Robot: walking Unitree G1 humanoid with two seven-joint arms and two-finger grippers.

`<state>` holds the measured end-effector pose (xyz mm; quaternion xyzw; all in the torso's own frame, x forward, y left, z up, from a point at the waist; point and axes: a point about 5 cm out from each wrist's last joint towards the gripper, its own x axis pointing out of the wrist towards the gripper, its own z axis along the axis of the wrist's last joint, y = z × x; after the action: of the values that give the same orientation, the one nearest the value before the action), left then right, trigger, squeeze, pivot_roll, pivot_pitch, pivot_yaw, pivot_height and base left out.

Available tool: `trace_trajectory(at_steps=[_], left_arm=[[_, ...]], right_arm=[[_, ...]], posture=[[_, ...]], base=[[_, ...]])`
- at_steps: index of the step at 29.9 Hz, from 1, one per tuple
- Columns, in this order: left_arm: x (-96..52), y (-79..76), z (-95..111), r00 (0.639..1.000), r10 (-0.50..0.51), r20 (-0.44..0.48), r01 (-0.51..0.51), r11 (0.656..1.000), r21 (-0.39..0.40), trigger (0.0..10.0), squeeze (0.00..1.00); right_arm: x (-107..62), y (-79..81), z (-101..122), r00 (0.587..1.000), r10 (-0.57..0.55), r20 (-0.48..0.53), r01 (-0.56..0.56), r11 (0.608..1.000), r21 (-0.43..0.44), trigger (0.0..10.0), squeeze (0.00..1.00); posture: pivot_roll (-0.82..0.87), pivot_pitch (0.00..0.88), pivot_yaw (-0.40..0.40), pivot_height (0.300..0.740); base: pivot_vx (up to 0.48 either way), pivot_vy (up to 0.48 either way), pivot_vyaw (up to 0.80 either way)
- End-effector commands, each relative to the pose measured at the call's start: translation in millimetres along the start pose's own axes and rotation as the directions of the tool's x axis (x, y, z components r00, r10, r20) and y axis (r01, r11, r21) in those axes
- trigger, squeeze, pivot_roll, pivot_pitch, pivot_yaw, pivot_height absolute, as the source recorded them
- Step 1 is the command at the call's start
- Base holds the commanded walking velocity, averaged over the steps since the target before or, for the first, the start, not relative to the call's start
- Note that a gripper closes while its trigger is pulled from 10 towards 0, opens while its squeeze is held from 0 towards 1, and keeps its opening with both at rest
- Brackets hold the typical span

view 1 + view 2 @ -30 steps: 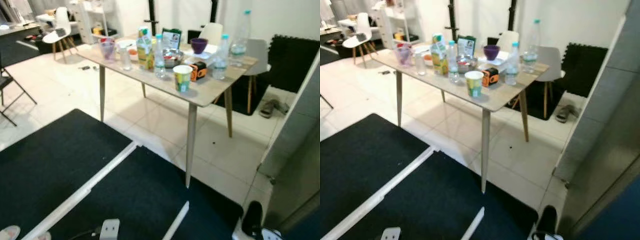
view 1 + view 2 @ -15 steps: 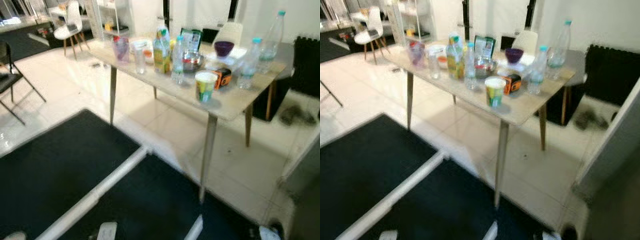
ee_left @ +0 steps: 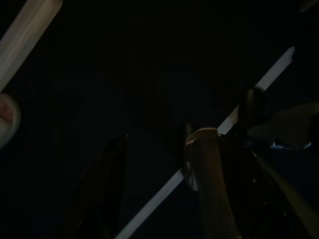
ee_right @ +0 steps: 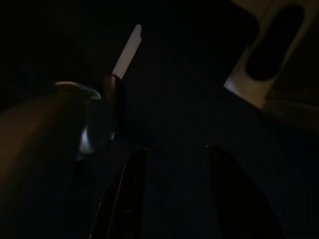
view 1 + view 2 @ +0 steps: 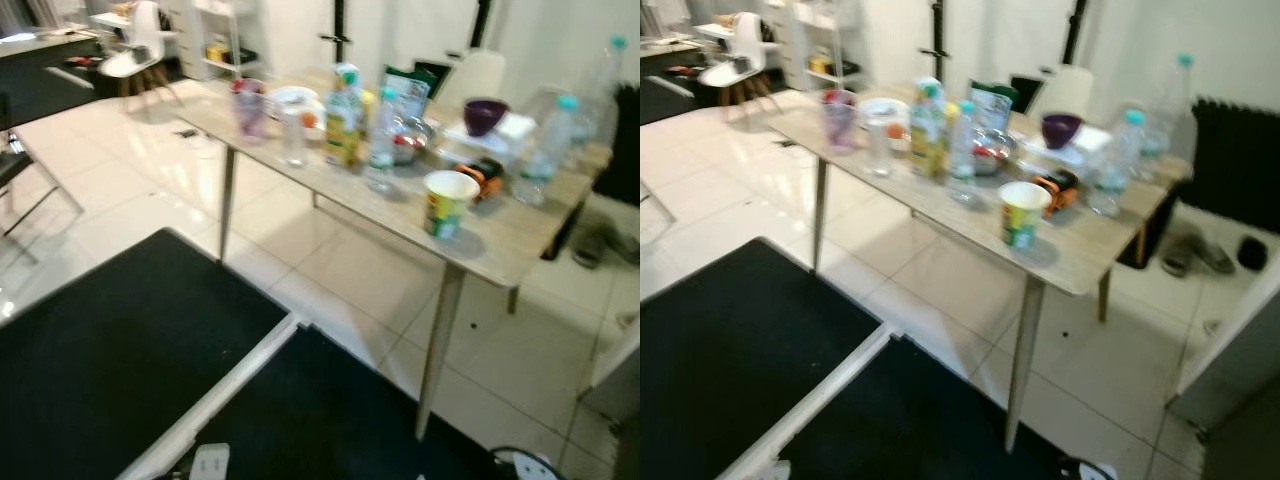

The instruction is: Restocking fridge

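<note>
Eye views bright, motion-blurred; wrist views near-black.

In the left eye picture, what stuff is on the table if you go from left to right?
Pink cup → clear glass → juice carton → small water bottle → yellow cup → purple bowl → water bottle with a teal cap.

Dark left gripper (image 3: 154, 199) fingers apart, seemingly over black mat (image 3: 124, 74)
</note>
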<state>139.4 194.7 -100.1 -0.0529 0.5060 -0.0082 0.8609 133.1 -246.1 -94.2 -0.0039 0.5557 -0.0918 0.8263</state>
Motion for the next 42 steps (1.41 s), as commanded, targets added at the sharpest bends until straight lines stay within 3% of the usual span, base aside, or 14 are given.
trace_trajectory(at_steps=[1,6,24,34,42], left_arm=[[-0.7,0.1,-4.1,1.000,0.000,-0.011,0.000,1.000,0.007,10.0,0.00],[-0.9,-0.2,-5.6,1.000,0.002,-0.015,-0.002,1.000,0.005,10.0,0.00],[-1.4,0.3,-9.6,0.999,0.011,-0.034,-0.010,1.000,0.015,10.0,0.00],[-1.8,2.3,-8.6,0.999,0.016,-0.029,-0.015,1.000,0.023,10.0,0.00],[-1.9,3.9,-7.3,0.999,0.029,-0.017,-0.029,1.000,0.010,10.0,0.00]], right_arm=[[-0.1,-1.8,1.5,1.000,-0.009,-0.002,0.009,1.000,-0.002,10.0,0.00],[-0.1,-2.0,0.1,1.000,-0.010,-0.007,0.010,1.000,-0.003,10.0,0.00],[-0.4,-3.6,-1.7,1.000,-0.015,-0.004,0.015,1.000,-0.003,10.0,0.00],[-0.4,-3.9,0.0,1.000,-0.015,0.003,0.015,1.000,-0.009,10.0,0.00],[0.0,-0.4,1.4,1.000,-0.005,0.004,0.005,1.000,-0.012,10.0,0.00]], posture=[[-0.02,0.000,0.015,0.740],[-0.02,0.000,0.015,0.740],[-0.02,0.000,0.011,0.740],[-0.02,0.000,0.011,0.740],[-0.02,0.000,0.013,0.740]], base=[[0.364,0.000,-0.76],[0.342,0.000,-0.76],[0.000,0.000,-0.76],[0.000,-0.405,0.00],[0.000,0.000,0.00]])
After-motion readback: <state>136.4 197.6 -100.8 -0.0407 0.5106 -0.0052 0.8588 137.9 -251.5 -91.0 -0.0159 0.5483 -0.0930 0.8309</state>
